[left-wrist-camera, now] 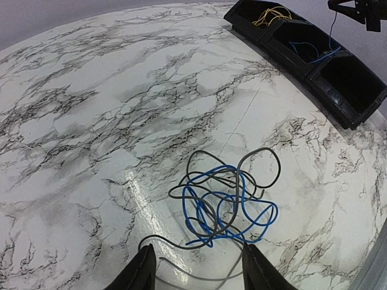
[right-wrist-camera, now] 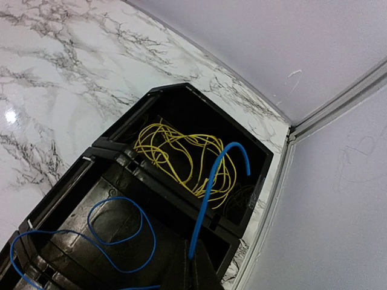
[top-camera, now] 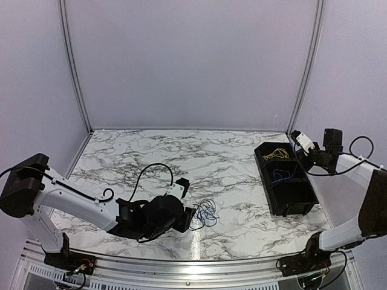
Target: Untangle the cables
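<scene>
Right claw [right-wrist-camera: 193,266] is clenched on one blue cable [right-wrist-camera: 208,193], holding it over the middle compartment of the black bin [right-wrist-camera: 181,89], likely to sort by colour; yellow cables [right-wrist-camera: 175,151] lie in the far one. Left claw [left-wrist-camera: 199,266], released, hovers over the blue-and-grey tangle [left-wrist-camera: 221,205] on the counter [left-wrist-camera: 91,121].

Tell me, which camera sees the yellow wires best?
The right wrist camera: the yellow wires fill the middle, their loops clear inside the black bin's end compartment. The top and left wrist views show only a tiny, far-off yellow scribble.
</scene>
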Controlling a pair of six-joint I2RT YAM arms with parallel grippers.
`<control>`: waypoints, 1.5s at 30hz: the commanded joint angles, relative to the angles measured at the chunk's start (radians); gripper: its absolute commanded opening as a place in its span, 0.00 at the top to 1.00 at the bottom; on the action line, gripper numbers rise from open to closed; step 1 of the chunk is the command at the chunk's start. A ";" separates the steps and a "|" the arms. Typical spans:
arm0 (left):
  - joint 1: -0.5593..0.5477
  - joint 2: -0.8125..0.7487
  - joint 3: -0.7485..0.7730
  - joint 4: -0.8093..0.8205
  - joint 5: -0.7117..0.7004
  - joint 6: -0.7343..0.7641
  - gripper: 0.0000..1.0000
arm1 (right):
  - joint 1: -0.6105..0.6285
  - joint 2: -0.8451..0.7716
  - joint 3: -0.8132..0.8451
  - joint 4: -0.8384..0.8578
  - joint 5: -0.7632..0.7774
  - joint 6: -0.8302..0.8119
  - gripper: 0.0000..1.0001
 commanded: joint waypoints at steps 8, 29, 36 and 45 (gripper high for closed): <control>-0.003 0.020 0.045 -0.028 -0.001 -0.006 0.49 | -0.002 0.048 0.033 -0.245 -0.045 -0.216 1.00; -0.003 0.034 0.058 -0.028 0.002 0.003 0.48 | 0.002 0.367 0.309 -0.479 0.135 -0.201 0.92; -0.003 0.009 0.062 -0.036 -0.017 0.025 0.48 | 0.001 0.367 0.471 -0.708 0.220 -0.197 0.70; 0.002 -0.016 0.077 -0.156 -0.047 -0.021 0.43 | 0.024 0.219 0.595 -0.916 0.218 -0.261 0.54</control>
